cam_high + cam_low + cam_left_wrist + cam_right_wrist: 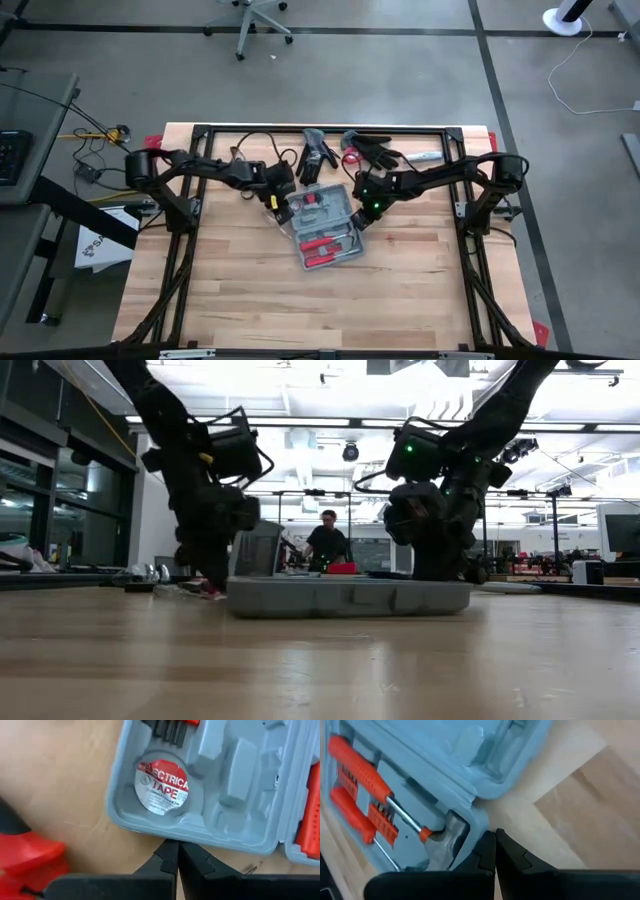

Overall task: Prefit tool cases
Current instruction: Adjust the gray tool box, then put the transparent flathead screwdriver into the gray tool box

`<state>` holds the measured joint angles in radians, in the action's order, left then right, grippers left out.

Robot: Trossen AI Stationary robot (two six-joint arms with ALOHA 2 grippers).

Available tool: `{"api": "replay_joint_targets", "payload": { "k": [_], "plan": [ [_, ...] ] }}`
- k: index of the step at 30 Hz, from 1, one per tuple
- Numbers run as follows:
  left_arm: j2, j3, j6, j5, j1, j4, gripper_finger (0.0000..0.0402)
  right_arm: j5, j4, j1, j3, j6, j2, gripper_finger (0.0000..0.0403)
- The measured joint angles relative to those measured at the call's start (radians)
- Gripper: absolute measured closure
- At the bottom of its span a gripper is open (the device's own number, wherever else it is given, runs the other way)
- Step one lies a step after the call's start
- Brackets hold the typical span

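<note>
Bare desk (400, 300) is seen nearest, the opened tool case (325, 225) is laid flat at its middle, and both the left gripper (283, 212) and right gripper (360, 218), fingers pressed together empty, are set against opposite edges, seemingly to steady it.

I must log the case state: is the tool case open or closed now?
Open. The tool case lies flat on the table with its moulded interior up, showing red-handled tools and a tape roll.

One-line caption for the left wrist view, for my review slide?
Shut left gripper at the edge of the open grey tool case, beside its electrical tape roll, above the wooden table.
</note>
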<state>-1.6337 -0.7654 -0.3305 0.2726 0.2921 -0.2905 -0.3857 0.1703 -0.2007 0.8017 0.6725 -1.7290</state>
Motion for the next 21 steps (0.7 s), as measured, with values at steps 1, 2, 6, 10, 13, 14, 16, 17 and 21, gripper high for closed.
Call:
{"api": "replay_joint_targets", "payload": {
  "k": [1,2,6,10,13,14,16,17,21],
  "plan": [
    [-0.008,0.0,0.002,0.013,0.004,0.0,0.0402,0.0,-0.003,0.001,0.0,0.005,0.0,0.0403],
    [-0.011,0.0,0.011,0.024,0.009,0.001,0.0402,-0.001,-0.004,0.002,0.0,0.009,0.0,0.0403],
    [-0.008,0.0,0.047,0.038,0.018,-0.002,0.0401,0.006,-0.003,0.001,0.0,0.027,0.007,0.0403],
    [0.013,-0.002,0.079,0.058,0.036,-0.008,0.0401,0.061,0.055,0.001,0.003,0.015,0.05,0.0403],
    [0.042,-0.003,0.126,0.082,0.047,-0.042,0.0401,0.121,0.121,0.001,0.003,-0.017,0.106,0.0403],
    [0.055,-0.003,0.15,0.1,0.05,-0.055,0.0401,0.137,0.138,0.001,0.003,-0.026,0.127,0.0403],
    [0.085,-0.003,0.205,0.119,0.058,-0.095,0.0401,0.167,0.167,-0.001,0.003,-0.043,0.169,0.0403],
    [0.103,-0.003,0.238,0.118,0.06,-0.125,0.0401,0.177,0.184,-0.002,0.003,-0.051,0.19,0.0403],
    [0.15,-0.003,0.456,0.097,0.061,-0.264,0.0401,0.221,0.205,-0.002,0.003,-0.095,0.258,0.0403]
  ]
}}
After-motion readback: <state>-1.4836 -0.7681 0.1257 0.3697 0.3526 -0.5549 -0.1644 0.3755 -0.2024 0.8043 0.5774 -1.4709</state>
